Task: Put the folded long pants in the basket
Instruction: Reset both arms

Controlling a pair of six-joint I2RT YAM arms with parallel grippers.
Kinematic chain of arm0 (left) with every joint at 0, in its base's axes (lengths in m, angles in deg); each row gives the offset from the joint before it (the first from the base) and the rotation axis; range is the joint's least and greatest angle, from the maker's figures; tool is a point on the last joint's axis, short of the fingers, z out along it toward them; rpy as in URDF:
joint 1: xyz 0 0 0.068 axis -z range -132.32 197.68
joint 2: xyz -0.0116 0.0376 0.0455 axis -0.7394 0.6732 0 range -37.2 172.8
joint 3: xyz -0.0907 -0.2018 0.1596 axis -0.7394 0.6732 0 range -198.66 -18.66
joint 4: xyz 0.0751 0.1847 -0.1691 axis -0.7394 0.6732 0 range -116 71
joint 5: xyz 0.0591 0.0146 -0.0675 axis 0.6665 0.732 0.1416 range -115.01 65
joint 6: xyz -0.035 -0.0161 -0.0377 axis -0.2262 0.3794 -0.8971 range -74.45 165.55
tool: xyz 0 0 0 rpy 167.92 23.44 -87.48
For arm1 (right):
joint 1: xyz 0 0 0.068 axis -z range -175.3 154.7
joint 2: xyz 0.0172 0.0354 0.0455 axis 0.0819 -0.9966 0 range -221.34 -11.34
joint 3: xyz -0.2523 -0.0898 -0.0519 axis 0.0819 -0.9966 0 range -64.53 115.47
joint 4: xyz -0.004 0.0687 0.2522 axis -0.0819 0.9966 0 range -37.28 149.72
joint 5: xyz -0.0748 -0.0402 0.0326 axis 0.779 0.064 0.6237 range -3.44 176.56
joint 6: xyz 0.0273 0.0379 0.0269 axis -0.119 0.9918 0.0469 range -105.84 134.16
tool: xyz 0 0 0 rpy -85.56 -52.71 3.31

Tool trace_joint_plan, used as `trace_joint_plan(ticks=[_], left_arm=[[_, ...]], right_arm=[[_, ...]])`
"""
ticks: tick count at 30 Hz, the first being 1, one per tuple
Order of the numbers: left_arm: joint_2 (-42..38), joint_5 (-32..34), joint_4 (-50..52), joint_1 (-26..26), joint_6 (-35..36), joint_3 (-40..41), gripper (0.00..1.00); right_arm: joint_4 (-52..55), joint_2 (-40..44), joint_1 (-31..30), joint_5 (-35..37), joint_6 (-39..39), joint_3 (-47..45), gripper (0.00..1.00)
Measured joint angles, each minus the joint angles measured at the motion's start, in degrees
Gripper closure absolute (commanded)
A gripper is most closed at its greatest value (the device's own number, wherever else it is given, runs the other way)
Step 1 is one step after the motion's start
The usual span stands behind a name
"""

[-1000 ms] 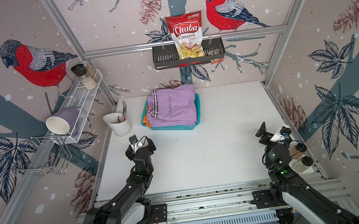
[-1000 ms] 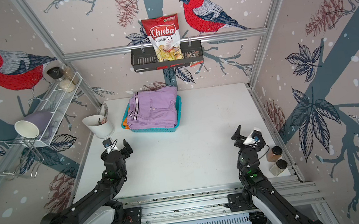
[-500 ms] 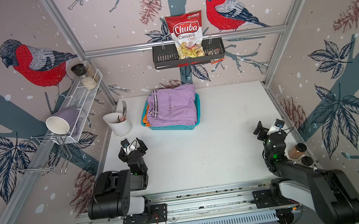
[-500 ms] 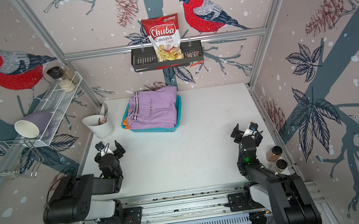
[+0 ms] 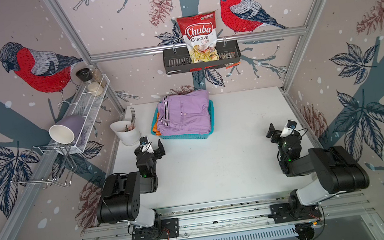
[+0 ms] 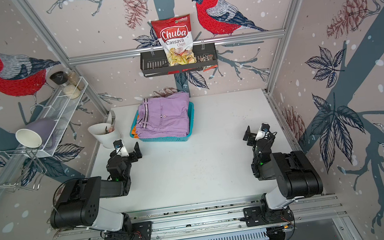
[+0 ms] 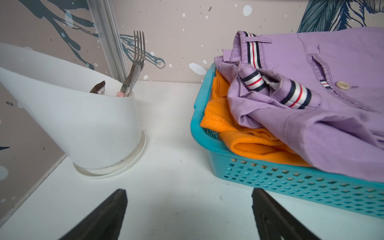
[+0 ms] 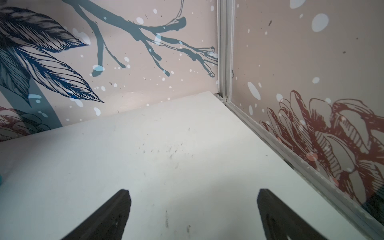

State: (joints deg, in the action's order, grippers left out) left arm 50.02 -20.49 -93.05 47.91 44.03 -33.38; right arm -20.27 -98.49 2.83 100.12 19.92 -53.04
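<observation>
Both of mine are slack right now. My left pincer (image 7: 189, 190) is spread wide with nothing between the jaws, and my right pincer (image 8: 193, 190) gapes the same way over the bare white tabletop (image 8: 166, 145) by the right wall.

The rectangular teal plastic basket with perforated sides (image 7: 291, 182) sits just ahead of my left pincer and off to its right, apart from it, near the back wall. Its long side seems to face me, running across the tabletop. The folded lilac long pants with striped trim (image 5: 185, 116) lie on top, spilling over the near rim. The folded orange long pants (image 7: 245, 141) peek out beneath them at the left end — anything lower in the pile is hidden from me.

I see no pants loose on the tabletop in either top view, so I judge the loading done. If a tidy-up is wanted, it falls to my left arm — it is clearly the nearer, while my right is well apart across the tabletop. I would reach forward and rightward, wary of the slanted white plastic cutlery holder (image 7: 83, 124) just left of the basket.
</observation>
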Motion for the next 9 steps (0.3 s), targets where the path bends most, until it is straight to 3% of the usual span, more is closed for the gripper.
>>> trace_joint_plan(ticks=[9], left_arm=[[0.0, -0.2, 0.0, 0.2, 0.3, -0.1, 0.03]], right_arm=[[2.4, 0.7, 0.0, -1.2, 0.0, 0.9, 0.00]])
